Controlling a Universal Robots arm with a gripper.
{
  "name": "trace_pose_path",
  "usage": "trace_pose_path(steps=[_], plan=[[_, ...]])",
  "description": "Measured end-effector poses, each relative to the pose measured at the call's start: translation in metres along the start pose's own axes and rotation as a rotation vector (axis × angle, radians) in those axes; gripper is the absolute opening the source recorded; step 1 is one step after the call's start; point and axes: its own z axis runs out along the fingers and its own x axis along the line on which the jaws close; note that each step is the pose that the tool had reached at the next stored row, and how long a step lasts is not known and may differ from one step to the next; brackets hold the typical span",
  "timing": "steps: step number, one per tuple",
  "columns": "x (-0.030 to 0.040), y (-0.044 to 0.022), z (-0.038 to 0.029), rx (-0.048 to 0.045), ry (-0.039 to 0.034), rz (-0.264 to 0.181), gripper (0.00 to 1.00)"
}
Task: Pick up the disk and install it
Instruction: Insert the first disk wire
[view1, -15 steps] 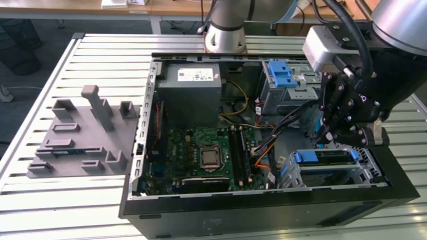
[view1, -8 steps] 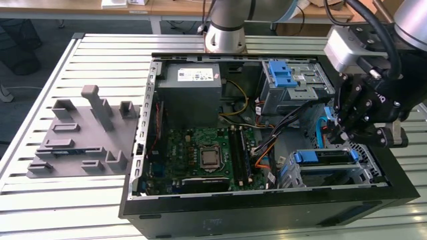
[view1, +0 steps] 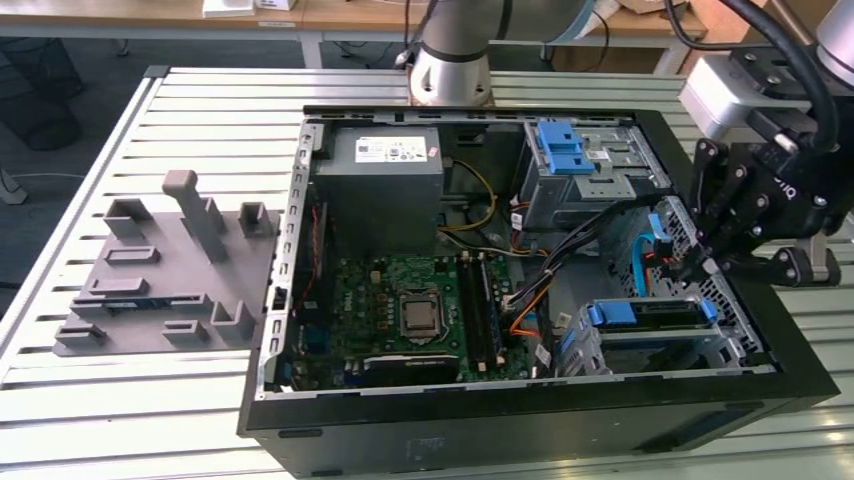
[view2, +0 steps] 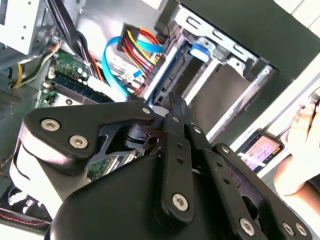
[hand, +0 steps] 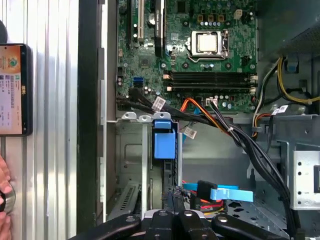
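Observation:
The disk (view1: 643, 318) sits in the lower drive cage of the open computer case (view1: 534, 425), at the exterior view's right, its blue carrier tab (view1: 611, 313) facing the motherboard. The first wrist view shows that blue tab (hand: 165, 142) (view2: 200, 49) broad side up in the metal cage; the second shows only the small blue tab at the carrier's other end. My gripper (view1: 702, 262) hangs just above and beside this cage, near the case's right wall. Its black fingertips (view2: 175, 106) are pressed together with nothing between them. In the first wrist view the gripper (hand: 173, 196) is close behind the disk's slot.
A blue SATA cable (view1: 650, 250) and red-yellow power wires (view2: 142, 40) lie next to the gripper. A second blue carrier (view1: 567, 150), the grey power supply (view1: 387, 190) and the motherboard (view1: 414, 310) are inside the case. A grey fixture plate (view1: 160, 280) lies left. A hand (view2: 300, 145) and phone (hand: 12, 90) are outside the case.

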Motion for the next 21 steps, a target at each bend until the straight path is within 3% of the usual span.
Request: trace_pose_path(steps=[5,10,12,13,19,20,21], plan=[[-0.009,-0.003,0.0018,0.0016,-0.0001,0.0,0.12],[-0.0125,-0.0031,0.0046,0.0194,-0.0003,0.0,0.12],[-0.0128,-0.0031,0.0047,0.0202,0.0019,0.0,0.13],[-0.0134,-0.0031,0.0051,0.0211,0.0032,0.0,0.2],[-0.018,-0.0025,0.0102,0.0302,0.0034,0.0,0.2],[-0.0184,-0.0016,0.0106,0.0327,0.0034,0.0,0.27],[-0.0186,0.0,0.0111,0.0386,0.0033,0.0,0.27]])
